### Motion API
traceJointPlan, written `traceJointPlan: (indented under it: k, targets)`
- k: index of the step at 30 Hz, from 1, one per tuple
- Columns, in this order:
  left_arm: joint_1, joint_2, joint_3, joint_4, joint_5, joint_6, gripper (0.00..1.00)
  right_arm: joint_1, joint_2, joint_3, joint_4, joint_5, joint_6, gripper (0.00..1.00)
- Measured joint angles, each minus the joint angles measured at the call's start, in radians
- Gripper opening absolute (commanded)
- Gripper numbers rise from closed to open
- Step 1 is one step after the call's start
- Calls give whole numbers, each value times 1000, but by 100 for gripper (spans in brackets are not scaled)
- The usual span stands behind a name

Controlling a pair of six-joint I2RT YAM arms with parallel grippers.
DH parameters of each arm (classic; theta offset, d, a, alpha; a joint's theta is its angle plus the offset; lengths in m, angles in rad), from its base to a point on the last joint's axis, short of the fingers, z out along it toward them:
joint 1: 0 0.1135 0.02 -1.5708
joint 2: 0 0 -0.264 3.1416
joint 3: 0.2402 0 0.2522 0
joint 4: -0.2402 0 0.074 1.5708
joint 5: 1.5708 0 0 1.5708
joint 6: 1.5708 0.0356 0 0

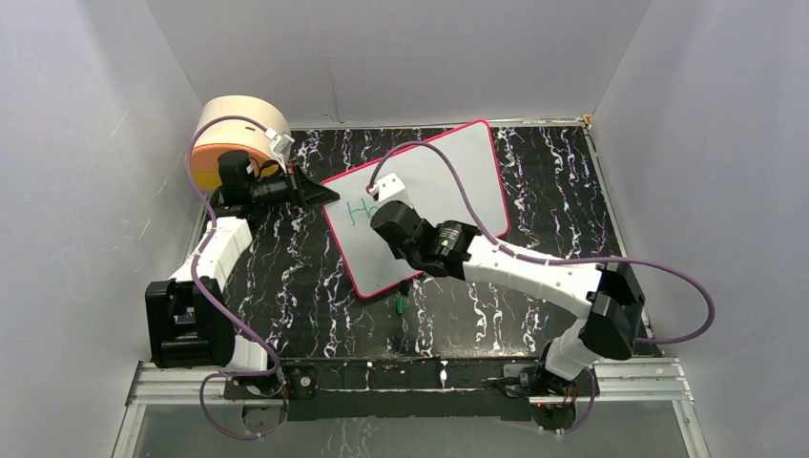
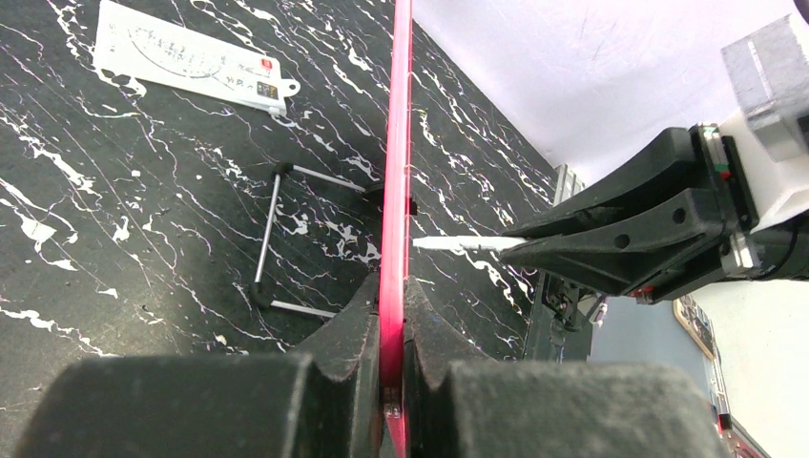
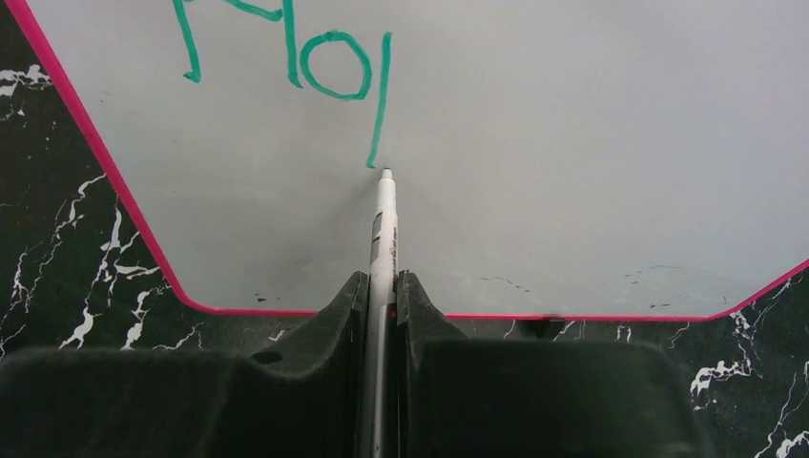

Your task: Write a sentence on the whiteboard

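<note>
The whiteboard [image 1: 429, 181] is being pinched by the left end effector [image 2: 392, 315], and a marker [image 3: 384, 219] by the right end effector [image 3: 383, 291]; slippage may smear the sentence [image 3: 329, 67].

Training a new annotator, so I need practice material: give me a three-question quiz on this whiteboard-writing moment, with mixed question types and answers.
1. True or false: the left gripper is shut on the rim of the whiteboard.
2. What is clamped in the right gripper? A) a pen B) a printed card C) nothing
3. What colour is the writing?
Key: 1 true; 2 A; 3 teal-green.
</note>
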Motion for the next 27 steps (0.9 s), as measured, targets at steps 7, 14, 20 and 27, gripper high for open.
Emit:
traceJointPlan:
  k: [7,14,20,27]
  targets:
    - [0,0,2,-7,0,3,0,0,-104,-74,130,31,-48,0]
    - [0,0,3,-9,0,4,0,-1,-106,-81,243,42,-91,0]
    - [0,0,3,-10,0,5,0,-8,-76,-81,271,40,-105,0]
    - [-9,0,7,-10,-4,6,0,-18,-51,-81,272,36,-105,0]
